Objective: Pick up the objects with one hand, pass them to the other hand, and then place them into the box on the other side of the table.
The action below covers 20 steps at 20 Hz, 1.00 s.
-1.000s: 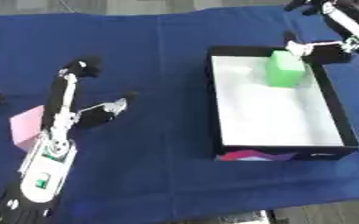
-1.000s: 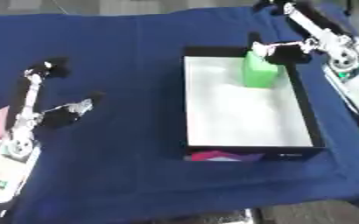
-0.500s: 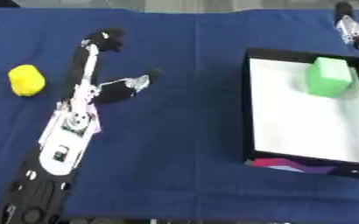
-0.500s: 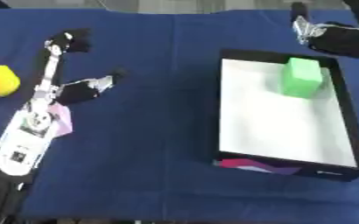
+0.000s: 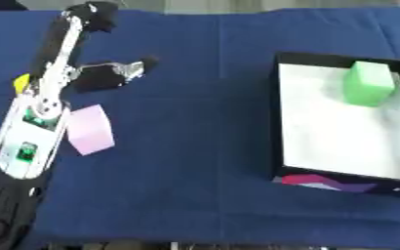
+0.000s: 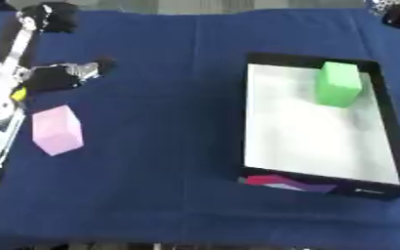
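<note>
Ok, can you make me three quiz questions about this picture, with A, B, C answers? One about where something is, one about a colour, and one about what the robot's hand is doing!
1. Where is the green block?
A. in the box
B. on the blue cloth
C. in the robot's hand

2. What colour is the block beside the robot's left arm?
A. red
B. pink
C. orange

3. What is the left hand doing?
A. gripping the pink block
B. holding the box
C. holding nothing

Answers:
1 A: the green block sits inside the box, at its far end.
2 B: the pink block lies on the blue cloth.
3 C: the left hand is stretched out and holds nothing.
</note>
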Each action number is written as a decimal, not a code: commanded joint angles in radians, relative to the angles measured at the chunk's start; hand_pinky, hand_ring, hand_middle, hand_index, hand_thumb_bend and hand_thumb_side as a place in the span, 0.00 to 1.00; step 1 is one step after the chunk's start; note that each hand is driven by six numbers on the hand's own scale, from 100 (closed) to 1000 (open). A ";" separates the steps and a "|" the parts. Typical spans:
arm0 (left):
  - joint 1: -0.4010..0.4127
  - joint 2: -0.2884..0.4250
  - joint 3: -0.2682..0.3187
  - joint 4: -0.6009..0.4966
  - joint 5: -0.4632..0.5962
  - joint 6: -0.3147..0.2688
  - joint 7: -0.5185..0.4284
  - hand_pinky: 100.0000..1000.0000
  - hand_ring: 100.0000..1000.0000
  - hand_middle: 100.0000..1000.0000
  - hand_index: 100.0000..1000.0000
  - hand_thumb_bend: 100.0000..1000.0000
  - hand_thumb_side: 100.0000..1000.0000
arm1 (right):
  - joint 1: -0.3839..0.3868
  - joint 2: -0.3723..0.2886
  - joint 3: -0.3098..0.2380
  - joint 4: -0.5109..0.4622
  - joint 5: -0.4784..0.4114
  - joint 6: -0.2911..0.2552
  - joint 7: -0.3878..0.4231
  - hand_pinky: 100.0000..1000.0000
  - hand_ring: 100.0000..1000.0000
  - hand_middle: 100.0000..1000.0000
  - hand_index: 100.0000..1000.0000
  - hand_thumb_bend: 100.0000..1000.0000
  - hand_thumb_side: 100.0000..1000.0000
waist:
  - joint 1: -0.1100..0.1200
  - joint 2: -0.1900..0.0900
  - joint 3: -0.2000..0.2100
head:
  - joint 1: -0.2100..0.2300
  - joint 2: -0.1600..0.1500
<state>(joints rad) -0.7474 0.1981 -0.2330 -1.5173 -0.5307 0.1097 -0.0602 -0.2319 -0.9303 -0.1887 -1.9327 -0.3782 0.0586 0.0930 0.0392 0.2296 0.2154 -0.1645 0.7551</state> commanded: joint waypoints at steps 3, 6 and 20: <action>-0.110 0.122 -0.089 0.070 -0.023 -0.001 -0.071 0.81 0.71 0.64 0.81 0.79 0.43 | 0.021 -0.056 -0.038 0.014 -0.025 -0.010 -0.026 0.88 0.94 0.73 0.98 0.00 0.22 | 0.020 -0.040 0.012 | -0.020 0.014; -0.160 0.193 -0.142 0.141 0.008 -0.023 -0.114 0.80 0.72 0.64 0.81 0.82 0.43 | 0.025 -0.056 -0.042 0.026 -0.032 -0.014 -0.029 0.88 0.94 0.72 0.98 0.00 0.23 | 0.017 -0.040 0.013 | -0.019 0.015; -0.244 0.462 -0.241 0.282 0.130 -0.134 -0.329 0.82 0.76 0.68 0.80 0.94 0.44 | 0.016 -0.039 -0.046 0.055 -0.037 -0.018 -0.028 0.88 0.93 0.71 0.98 0.00 0.25 | 0.011 -0.021 -0.013 | -0.041 0.009</action>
<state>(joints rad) -0.9740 0.6121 -0.4783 -1.2267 -0.4095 -0.0216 -0.3705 -0.2064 -0.9427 -0.2153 -1.8727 -0.4174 0.0414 0.0674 0.0579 0.2244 0.2031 -0.1993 0.7637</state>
